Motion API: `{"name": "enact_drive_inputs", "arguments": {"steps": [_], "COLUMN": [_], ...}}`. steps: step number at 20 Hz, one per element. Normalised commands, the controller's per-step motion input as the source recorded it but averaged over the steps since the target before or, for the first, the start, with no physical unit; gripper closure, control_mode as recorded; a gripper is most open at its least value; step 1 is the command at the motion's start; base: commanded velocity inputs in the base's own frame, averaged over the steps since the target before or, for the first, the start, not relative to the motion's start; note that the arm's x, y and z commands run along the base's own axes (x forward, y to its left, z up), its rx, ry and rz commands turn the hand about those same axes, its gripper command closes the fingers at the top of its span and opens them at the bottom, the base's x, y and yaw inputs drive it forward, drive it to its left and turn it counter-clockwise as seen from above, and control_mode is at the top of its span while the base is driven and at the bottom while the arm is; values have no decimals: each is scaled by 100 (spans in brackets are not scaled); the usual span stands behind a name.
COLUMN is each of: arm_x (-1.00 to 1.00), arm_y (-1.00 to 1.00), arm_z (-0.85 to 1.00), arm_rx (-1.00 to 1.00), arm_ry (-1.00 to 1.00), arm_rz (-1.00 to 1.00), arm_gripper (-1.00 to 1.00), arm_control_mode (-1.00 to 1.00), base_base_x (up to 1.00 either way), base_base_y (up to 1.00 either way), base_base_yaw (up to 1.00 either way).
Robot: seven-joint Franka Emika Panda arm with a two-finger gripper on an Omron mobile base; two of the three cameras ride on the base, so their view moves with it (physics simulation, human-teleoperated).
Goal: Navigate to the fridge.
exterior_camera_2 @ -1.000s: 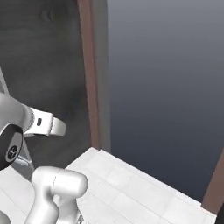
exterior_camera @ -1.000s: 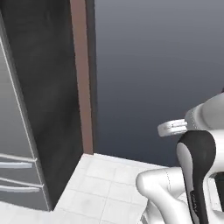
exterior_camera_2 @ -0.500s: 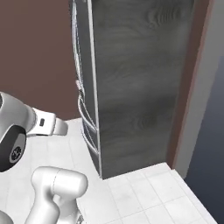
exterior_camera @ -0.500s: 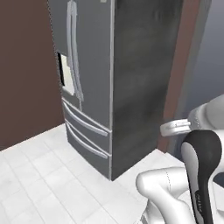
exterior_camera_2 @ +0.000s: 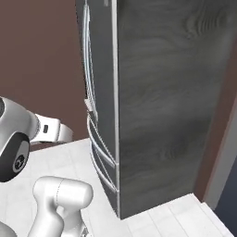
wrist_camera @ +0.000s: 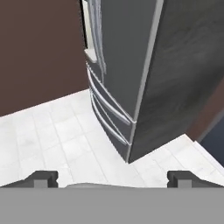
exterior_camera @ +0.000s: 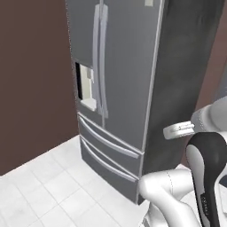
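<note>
The fridge (exterior_camera: 128, 84) stands close ahead of the base, tall and grey, its front angled toward the left in the left base view, so that both the door face and the darker, grain-patterned side panel show. Two long vertical silver handles (exterior_camera: 100, 57) run down the middle of its upper doors, a recessed water dispenser (exterior_camera: 85, 86) sits in the left door, and two drawers (exterior_camera: 108, 153) with curved bars lie at the bottom. In the right base view the fridge (exterior_camera_2: 162, 102) shows mostly its dark side, the doors seen edge-on. It rests on a white tiled floor (exterior_camera: 48, 186) against a dark brown wall (exterior_camera: 33, 80). In the hand view the fridge (wrist_camera: 131, 65) fills the upper right, its corner nearest the camera. The claw (wrist_camera: 111, 179) has its two dark fingertips (wrist_camera: 41, 178) spread wide apart near the bottom corners, holding nothing.
</note>
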Motion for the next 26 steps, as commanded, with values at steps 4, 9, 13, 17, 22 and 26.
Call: {"name": "enact_drive_inputs", "arguments": {"steps": [4,9,13,17,22,26], "arm_x": [0,0,0,0,0,0], "arm_y": [0,0,0,0,0,0], "arm_z": [0,0,0,0,0,0], "arm_rx": [0,0,0,0,0,0], "arm_ry": [0,0,0,0,0,0], "arm_rz": [0,0,0,0,0,0], "arm_gripper": [-100,-100,-100,-100,-100,-100], "arm_control_mode": [100,100,100,100,100,100], "base_base_x": [100,99,96,90,82,85], "base_base_y": [68,55,53,53,47,49], "base_base_yaw": [-40,-53,-55,-57,-57,-53]}}
